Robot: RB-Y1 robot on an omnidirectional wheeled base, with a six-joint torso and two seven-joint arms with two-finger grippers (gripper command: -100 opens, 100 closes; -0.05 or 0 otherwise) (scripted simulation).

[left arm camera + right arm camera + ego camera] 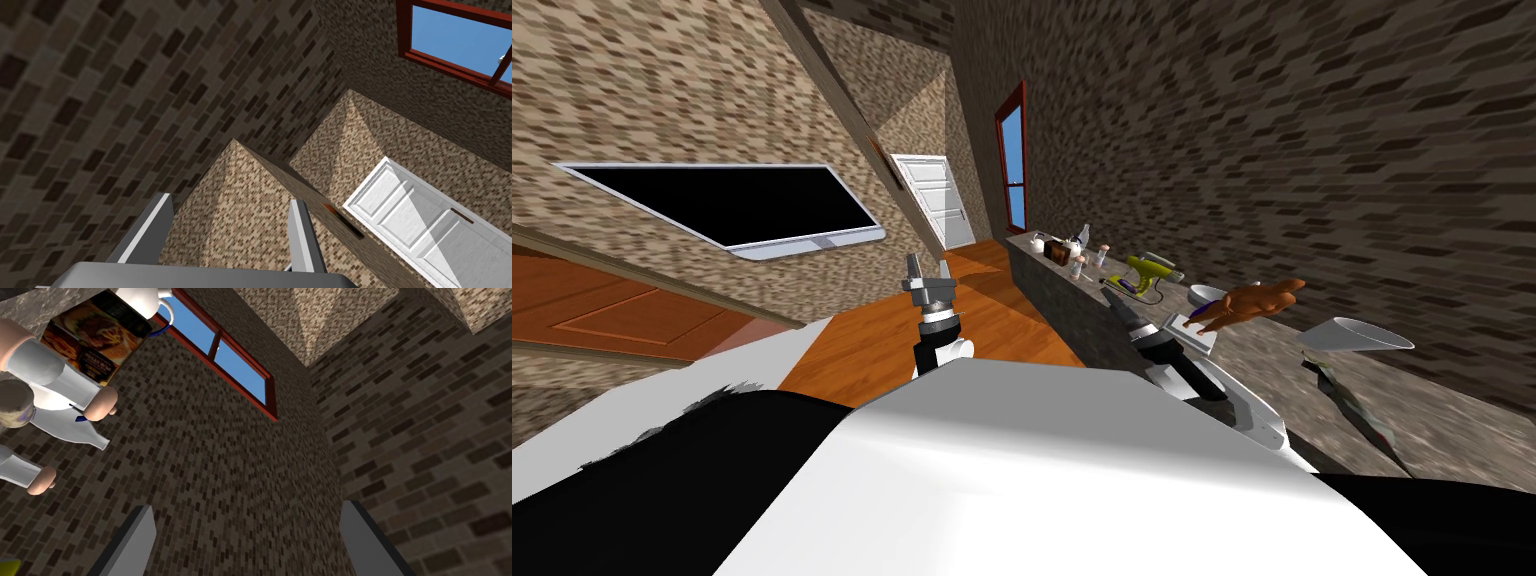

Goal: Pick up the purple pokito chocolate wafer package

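- The right gripper [1112, 288] hangs over the counter [1262, 362], fingers spread wide, pointing up the wall.
- The purple package [1200, 314] lies beside the brown roast [1257, 300], close to that forearm.
- Best play: tilt down, pull back over it, then close.
- The left gripper [928, 268] idles, also spread.

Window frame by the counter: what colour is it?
Dark red; the window frame shows best in the right wrist view.

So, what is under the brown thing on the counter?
A purple strip shows below the brown thing, on the counter. The rest of it is covered, so I cannot tell its shape or its print.
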